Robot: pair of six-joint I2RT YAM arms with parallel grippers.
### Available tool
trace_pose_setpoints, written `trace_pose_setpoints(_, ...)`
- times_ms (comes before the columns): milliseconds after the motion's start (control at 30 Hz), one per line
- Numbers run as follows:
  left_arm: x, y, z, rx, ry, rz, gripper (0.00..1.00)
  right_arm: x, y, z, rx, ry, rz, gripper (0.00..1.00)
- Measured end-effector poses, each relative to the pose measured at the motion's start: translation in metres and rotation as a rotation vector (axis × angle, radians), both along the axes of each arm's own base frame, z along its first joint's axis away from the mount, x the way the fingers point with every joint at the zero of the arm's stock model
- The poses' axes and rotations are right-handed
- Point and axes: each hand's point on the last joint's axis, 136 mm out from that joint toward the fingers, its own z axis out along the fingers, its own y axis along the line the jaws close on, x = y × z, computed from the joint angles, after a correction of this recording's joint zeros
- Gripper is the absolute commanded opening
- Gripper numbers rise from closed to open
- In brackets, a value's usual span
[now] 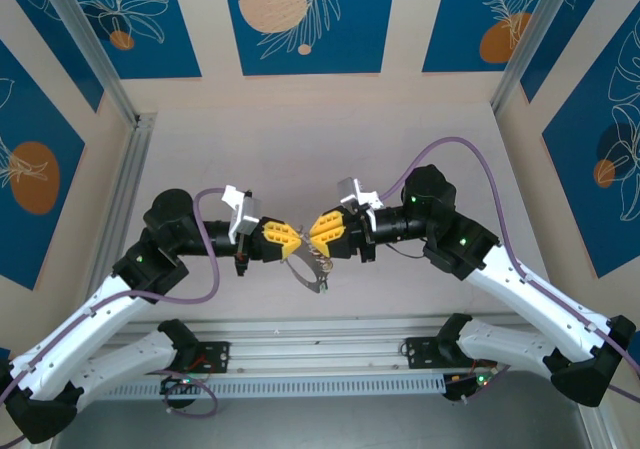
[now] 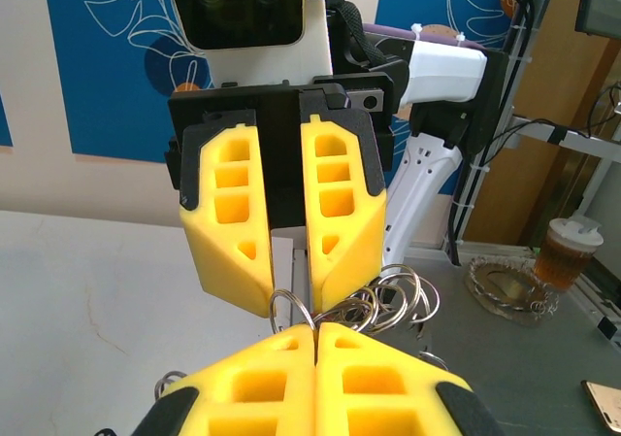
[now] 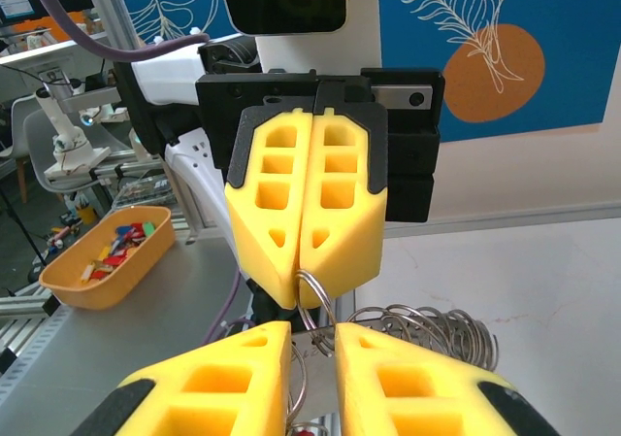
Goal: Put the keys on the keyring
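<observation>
- Keyring [image 1: 313, 267] hangs at the centre of the top view, just below the spot where the two grippers meet nose to nose above the table [image 1: 330, 139].
- In the left wrist view its wire loops [image 2: 393, 295] bunch at the lower centre, right of the yellow fingertips. In the right wrist view the same coils [image 3: 427, 324] lie at the lower right.
- The left gripper [image 1: 295, 240] is clamped on one loop of the hoop. Its yellow fingers are pressed flat together at the bottom of its own camera [image 2: 315, 331] and in the middle of the right wrist view [image 3: 303, 295], where a loop curls out from the tips.
- The right gripper [image 1: 313, 237] has its fingers a narrow gap apart, and a flat silver piece [image 3: 313, 344] shows through that gap [image 3: 312, 331]. Whether this piece is a key blade cannot be told.
- Seen from the left wrist, the right gripper [image 2: 291, 300] fills the centre, with a pale strip showing between its fingers.
- An orange tray [image 3: 68, 285] holding small coloured bits [image 3: 121, 242] sits at the left of the right wrist view.
- A lidded cup [image 2: 563, 251] stands at the right of the left wrist view.
</observation>
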Motion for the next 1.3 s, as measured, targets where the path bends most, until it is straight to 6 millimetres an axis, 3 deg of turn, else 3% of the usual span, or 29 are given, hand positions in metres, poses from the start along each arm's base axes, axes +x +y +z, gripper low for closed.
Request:
trace_pose_setpoints(800,0.0003,-0.0006,-0.0022,0.007,0.005,0.001,0.00,0.0063,0.0009,-0.0027,-0.004,-0.002,-0.035,0.27)
trace_pose_setpoints(967,0.0006,-0.0006,-0.0027,0.009,0.007,0.003,0.00,0.0064,0.0011,-0.0003,0.005,-0.007,-0.034,0.22)
trace_pose_setpoints(1067,0.0017,-0.0007,-0.0027,0.009,0.007,0.009,0.00,0.0057,0.0013,0.0006,0.009,-0.005,-0.030,0.13)
trace_pose_setpoints(1300,0.0040,-0.0011,-0.0030,0.010,0.007,0.022,0.00,0.0013,0.0013,-0.0002,0.008,-0.002,-0.002,0.15)
